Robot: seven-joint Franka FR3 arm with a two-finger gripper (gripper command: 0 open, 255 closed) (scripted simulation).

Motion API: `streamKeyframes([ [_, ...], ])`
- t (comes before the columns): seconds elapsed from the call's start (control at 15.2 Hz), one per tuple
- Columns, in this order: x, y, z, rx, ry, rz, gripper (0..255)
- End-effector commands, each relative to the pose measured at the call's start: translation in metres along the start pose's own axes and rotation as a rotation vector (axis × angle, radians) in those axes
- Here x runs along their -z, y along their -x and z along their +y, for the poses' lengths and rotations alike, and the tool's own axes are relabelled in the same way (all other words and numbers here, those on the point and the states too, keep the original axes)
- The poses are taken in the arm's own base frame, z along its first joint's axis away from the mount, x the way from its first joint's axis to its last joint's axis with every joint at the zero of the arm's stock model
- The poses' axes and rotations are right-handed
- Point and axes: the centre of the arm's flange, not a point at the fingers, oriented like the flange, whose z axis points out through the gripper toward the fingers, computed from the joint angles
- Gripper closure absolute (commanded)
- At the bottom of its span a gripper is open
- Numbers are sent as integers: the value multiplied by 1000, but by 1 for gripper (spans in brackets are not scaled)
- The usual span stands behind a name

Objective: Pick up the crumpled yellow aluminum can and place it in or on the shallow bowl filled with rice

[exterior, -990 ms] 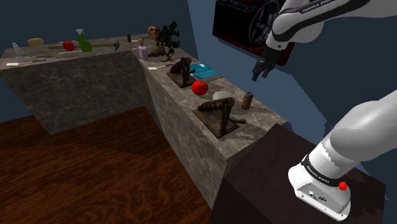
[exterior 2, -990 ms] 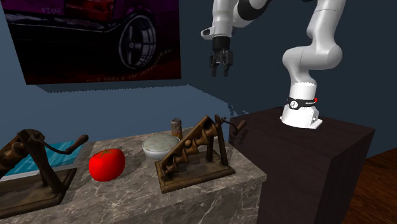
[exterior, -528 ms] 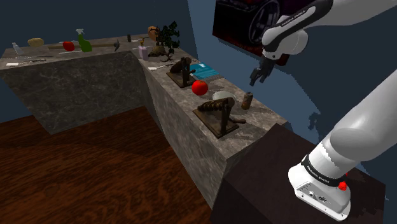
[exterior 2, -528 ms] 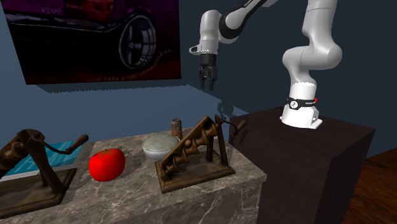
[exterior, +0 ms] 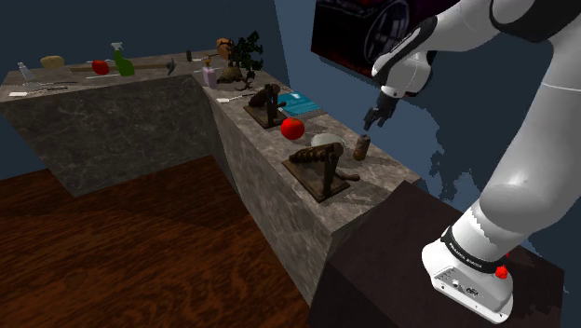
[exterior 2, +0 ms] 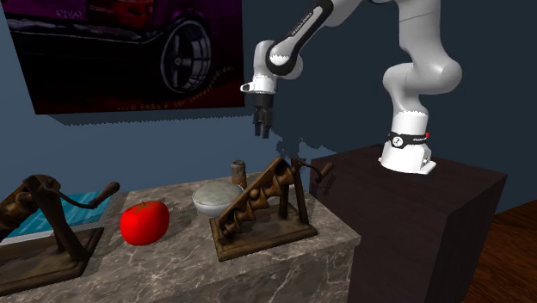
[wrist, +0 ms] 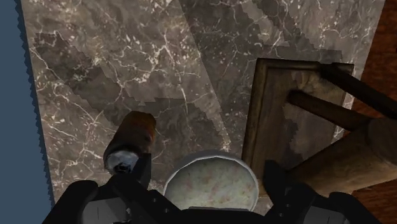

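The brownish can [exterior 2: 237,172] stands on the counter [exterior 2: 185,237] at mid-frame, just beside the bowl [exterior 2: 216,198] and behind it. The jaws hang above both, upper middle of the frame, wide apart and empty.

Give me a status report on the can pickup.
Gripper open, empty, well above counter. Brown can upright beside rice bowl, untouched. Wooden frame close by bowl.
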Motion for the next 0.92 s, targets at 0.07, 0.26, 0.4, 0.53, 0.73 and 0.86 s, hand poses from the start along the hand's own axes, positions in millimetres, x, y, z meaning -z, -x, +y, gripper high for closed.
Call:
streamKeyframes([
  [0.07,-29,-12,26,-16,-2,6,0],
  [0.26,-55,-23,54,-32,-4,12,0],
  [0.4,-72,-31,72,-43,-5,15,0],
  [0.53,-89,-38,90,-53,-7,19,0],
  [0.73,-105,-43,102,-59,-7,22,0],
  [0.86,-116,-43,102,-59,-7,22,0],
])
